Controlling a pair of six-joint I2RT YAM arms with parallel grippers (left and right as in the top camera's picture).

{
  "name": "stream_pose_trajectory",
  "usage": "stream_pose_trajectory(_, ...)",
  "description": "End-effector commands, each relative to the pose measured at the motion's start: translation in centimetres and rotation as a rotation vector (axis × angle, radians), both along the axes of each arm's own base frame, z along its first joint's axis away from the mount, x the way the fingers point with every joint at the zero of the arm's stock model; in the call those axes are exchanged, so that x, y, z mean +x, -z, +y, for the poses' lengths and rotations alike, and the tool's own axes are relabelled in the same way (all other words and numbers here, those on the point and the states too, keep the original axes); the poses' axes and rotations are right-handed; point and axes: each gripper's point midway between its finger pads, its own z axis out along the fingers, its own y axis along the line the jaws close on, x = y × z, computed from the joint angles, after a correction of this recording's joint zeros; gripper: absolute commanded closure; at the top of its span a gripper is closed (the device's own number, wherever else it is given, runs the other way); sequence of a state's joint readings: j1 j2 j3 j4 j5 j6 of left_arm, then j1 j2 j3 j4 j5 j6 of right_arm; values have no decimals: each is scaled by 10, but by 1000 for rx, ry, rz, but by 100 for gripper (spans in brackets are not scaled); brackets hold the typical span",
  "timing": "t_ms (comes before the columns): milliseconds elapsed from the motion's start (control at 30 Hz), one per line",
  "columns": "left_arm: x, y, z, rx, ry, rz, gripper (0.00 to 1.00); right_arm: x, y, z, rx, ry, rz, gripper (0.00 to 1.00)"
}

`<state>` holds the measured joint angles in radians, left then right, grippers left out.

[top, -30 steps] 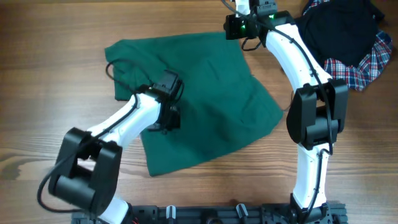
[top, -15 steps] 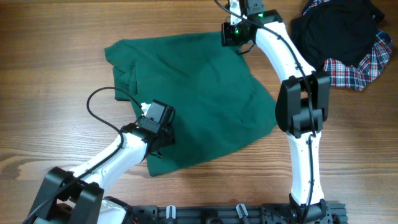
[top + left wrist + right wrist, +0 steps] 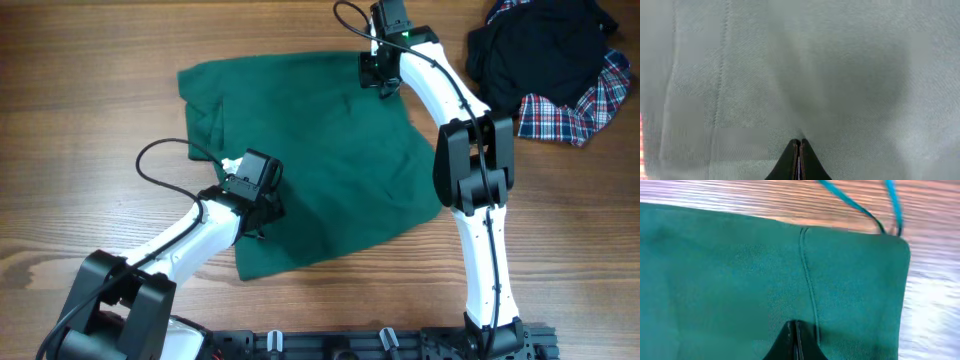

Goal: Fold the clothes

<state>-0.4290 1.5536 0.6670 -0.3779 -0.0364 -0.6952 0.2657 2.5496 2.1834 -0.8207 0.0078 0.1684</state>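
Overhead view: dark green garment (image 3: 330, 160) spread mostly flat across the middle of a wooden table (image 3: 80, 110), roughly four-sided, tilted so that its lower edge slopes up toward the right. Some bunched folds along its left side, near the upper left corner.

Left gripper (image 3: 264, 214) low on the cloth in the lower left part of the garment, just inside its left edge, with the white arm reaching in from the bottom left of the frame and a black cable looping over the wood beside it. Right gripper (image 3: 379, 86) down at the garment's upper right corner, at the top centre of the frame, with the white arm stretching up from the bottom right.

Left wrist view: pale-looking, blurred green cloth filling the whole frame, black fingers pressed together at the bottom centre, a soft ridge of cloth running down toward the tips. Closed, but cannot tell whether any cloth is caught between them.

Right wrist view: fingers likewise closed together at the bottom centre, tips against the cloth just left of a stitched seam (image 3: 810, 280). Cannot tell whether cloth is pinched here either. Thin drawstring cords (image 3: 852, 205) trailing off the garment's top edge onto the wood.

Upper right corner of the overhead frame: black garment (image 3: 530, 45) heaped on a plaid garment (image 3: 590, 105), well apart from the green one.
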Motion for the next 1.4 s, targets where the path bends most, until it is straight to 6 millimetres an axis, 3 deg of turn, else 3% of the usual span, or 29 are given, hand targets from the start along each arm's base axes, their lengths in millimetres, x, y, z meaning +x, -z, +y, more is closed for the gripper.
stream_pose_trajectory(0, -52, 44, 16, 40, -46, 215, 96, -17, 39, -73, -171, 219, 110, 96)
stream_pose_trajectory(100, -53, 44, 17, 42, -46, 219, 96, -32, 42, -118, -149, 419, 186, 96)
stream_pose_trajectory(167, -67, 45, 23, 64, -79, 277, 96, -34, 43, -134, -136, 459, 203, 96)
stream_pose_trajectory(333, -95, 44, 37, 121, -141, 391, 96, -26, 42, -137, -126, 467, 172, 96)
stream_pose_trajectory(467, -90, 41, 39, 130, -234, 378, 96, -20, 36, -138, -126, 472, 146, 96)
stream_pose_trajectory(567, -75, 20, 59, 278, -245, 344, 96, -7, -8, -140, -113, 484, 58, 96)
stream_pose_trajectory(633, -63, 8, 54, 274, -246, 328, 96, -2, -42, -139, -93, 487, -4, 96)
stream_pose_trajectory(733, -40, -17, 47, 254, -251, 262, 96, 0, -116, -140, -59, 494, -126, 96)
stream_pose_trajectory(767, -29, -32, 46, 248, -253, 209, 96, -8, -150, -141, -45, 495, -164, 96)
stream_pose_trajectory(800, -24, -41, 46, 241, -253, 176, 96, -14, -168, -141, -40, 496, -179, 96)
stream_pose_trajectory(833, -17, -51, 46, 230, -258, 133, 89, -24, -186, -142, -36, 496, -188, 96)
stream_pose_trajectory(867, -10, -68, 45, 203, -266, 63, 73, -45, -211, -138, -8, 479, -175, 96)
stream_pose_trajectory(967, -3, -112, 44, 132, -218, -93, 49, -112, -232, -118, 57, 341, -4, 96)
stream_pose_trajectory(1067, -2, -133, 65, 98, -272, -148, 23, -160, -232, -113, 61, 278, 107, 96)
stream_pose_trajectory(1133, 0, -130, 79, 60, -295, -123, 20, -196, -237, -117, 67, 269, 76, 96)
stream_pose_trajectory(1200, 4, -121, 79, -38, -271, -106, 23, -231, -235, -115, 137, 254, 16, 66)
stream_pose_trajectory(1233, 0, -109, 78, -70, -273, -83, 21, -259, -221, -116, 167, 246, -13, 52)
stream_pose_trajectory(1300, -14, -90, 77, -75, -269, -28, 20, -285, -197, -116, 174, 248, 9, 36)
stream_pose_trajectory(1367, -25, -74, 69, -119, -257, 13, 20, -302, -169, -108, 217, 240, 76, 28)
